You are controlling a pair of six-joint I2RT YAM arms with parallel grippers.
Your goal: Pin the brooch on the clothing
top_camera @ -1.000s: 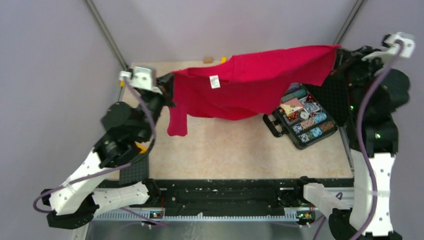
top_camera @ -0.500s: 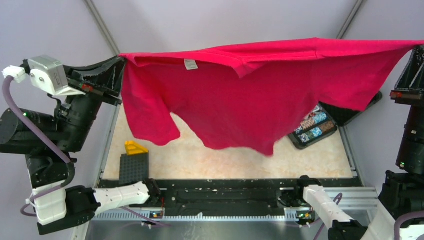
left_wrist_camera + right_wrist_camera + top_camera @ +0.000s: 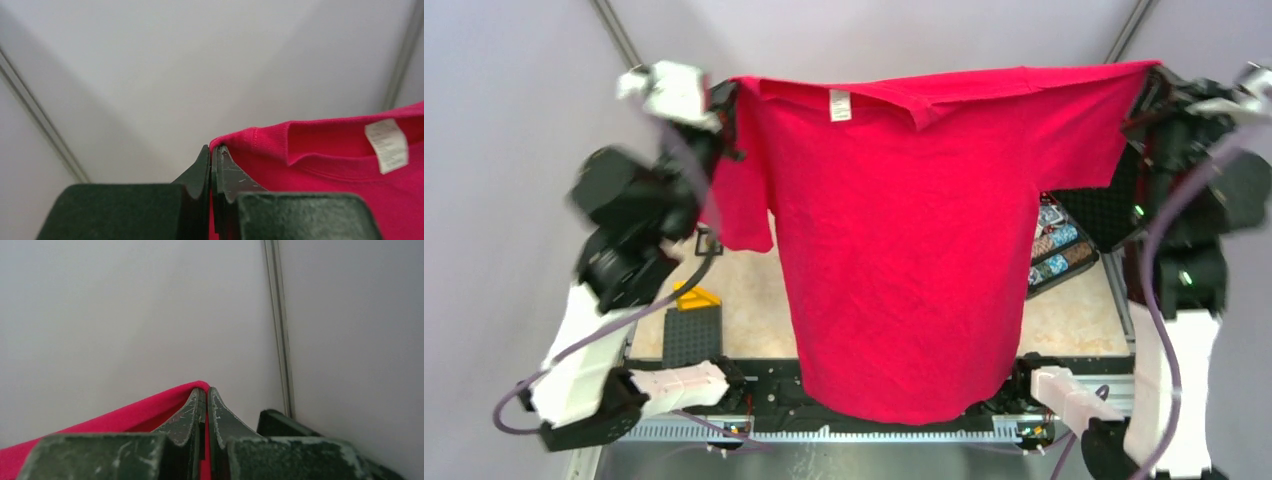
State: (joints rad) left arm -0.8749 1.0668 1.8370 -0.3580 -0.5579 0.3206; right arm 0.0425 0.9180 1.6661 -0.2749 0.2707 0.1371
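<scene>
The red T-shirt (image 3: 904,240) hangs spread out high above the table, its white neck label (image 3: 839,104) near the top edge. My left gripper (image 3: 729,95) is shut on the shirt's left shoulder; the left wrist view shows red fabric (image 3: 320,165) pinched between the jaws (image 3: 212,150). My right gripper (image 3: 1146,78) is shut on the end of the shirt's right sleeve; the right wrist view shows fabric (image 3: 130,416) clamped at the tips (image 3: 205,391). The shirt's hem hangs down to the near rail. The brooch is not visible.
A black case (image 3: 1059,255) of colourful trinkets lies on the table at the right, partly hidden behind the shirt. A dark grey block (image 3: 692,335) with a yellow piece (image 3: 692,297) sits at the near left. Tent walls and poles surround the table.
Both arms swung the shirt from a taut, raised horizontal spread to hanging vertically facing the camera. The grippers moved higher and kept hold of the shirt.
</scene>
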